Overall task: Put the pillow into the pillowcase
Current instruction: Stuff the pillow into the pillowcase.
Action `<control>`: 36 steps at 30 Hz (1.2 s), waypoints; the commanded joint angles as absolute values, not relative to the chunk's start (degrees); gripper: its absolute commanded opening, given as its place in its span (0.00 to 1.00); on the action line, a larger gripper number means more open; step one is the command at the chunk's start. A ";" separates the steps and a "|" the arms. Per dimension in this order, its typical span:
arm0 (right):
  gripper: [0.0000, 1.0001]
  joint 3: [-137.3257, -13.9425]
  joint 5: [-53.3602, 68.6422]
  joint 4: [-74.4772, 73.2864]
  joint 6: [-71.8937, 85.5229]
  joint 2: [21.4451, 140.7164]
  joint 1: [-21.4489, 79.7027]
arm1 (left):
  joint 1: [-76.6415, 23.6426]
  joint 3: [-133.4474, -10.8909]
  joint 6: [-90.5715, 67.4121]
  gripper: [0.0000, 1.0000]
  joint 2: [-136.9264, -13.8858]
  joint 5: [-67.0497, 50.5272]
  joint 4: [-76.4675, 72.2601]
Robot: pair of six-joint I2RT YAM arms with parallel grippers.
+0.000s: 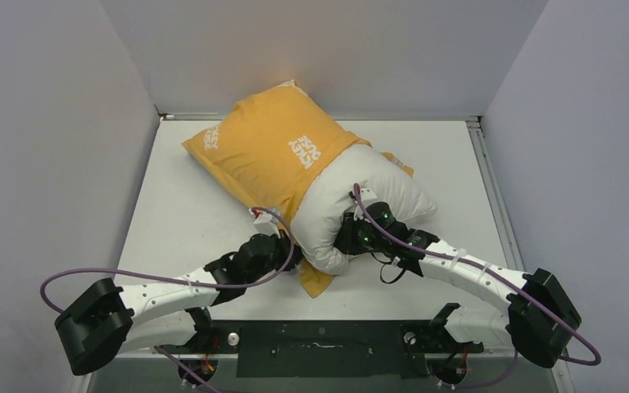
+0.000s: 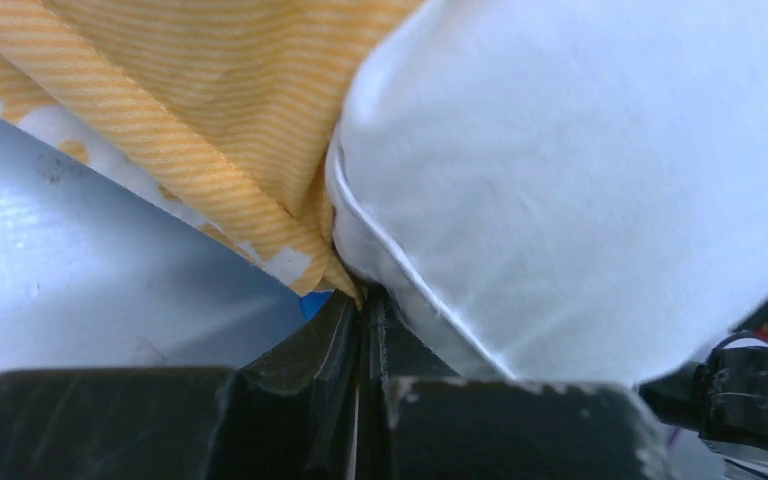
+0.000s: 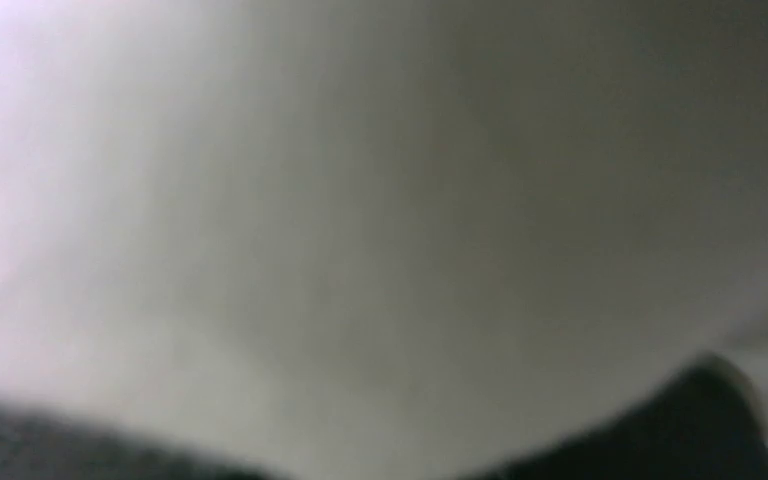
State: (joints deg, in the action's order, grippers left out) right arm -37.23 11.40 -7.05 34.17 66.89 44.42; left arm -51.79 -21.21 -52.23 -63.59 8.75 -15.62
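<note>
The orange-yellow pillowcase (image 1: 270, 151) with white lettering lies across the back middle of the table, bulging. The white pillow (image 1: 360, 192) sticks out of its open end toward the near right. An orange flap of the case shows under the pillow's near corner. My left gripper (image 1: 288, 250) is at the pillow's near-left side. In the left wrist view its jaws (image 2: 365, 300) are pressed together, pinching the pillowcase (image 2: 210, 100) edge beside the pillow's seam (image 2: 580, 180). My right gripper (image 1: 349, 236) is pushed into the pillow's near side. White pillow fabric (image 3: 380, 200) fills the blurred right wrist view.
The white table (image 1: 180, 205) is walled in on the left, back and right by grey panels. Purple cables (image 1: 74, 278) loop off both arms. A black mounting bar (image 1: 319, 348) runs along the near edge between the arm bases.
</note>
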 commanded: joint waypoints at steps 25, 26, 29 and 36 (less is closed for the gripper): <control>0.05 -35.25 14.15 34.30 44.43 85.71 43.57 | -83.89 -43.52 -49.60 0.60 -59.55 26.88 20.05; 0.05 -35.05 14.83 33.82 44.16 85.15 43.59 | -83.85 -44.40 -49.57 0.63 -57.85 29.23 21.76; 0.05 -34.50 16.26 32.90 43.86 83.67 43.59 | -83.37 -49.76 -50.43 0.65 -54.73 38.53 30.82; 0.05 -33.99 19.07 33.10 44.63 82.95 43.64 | -80.98 -66.64 -63.34 0.65 -60.87 62.74 61.33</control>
State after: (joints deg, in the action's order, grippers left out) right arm -34.20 15.33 30.28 43.83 84.84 43.46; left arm -83.02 -59.66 -54.48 -57.14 46.41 41.32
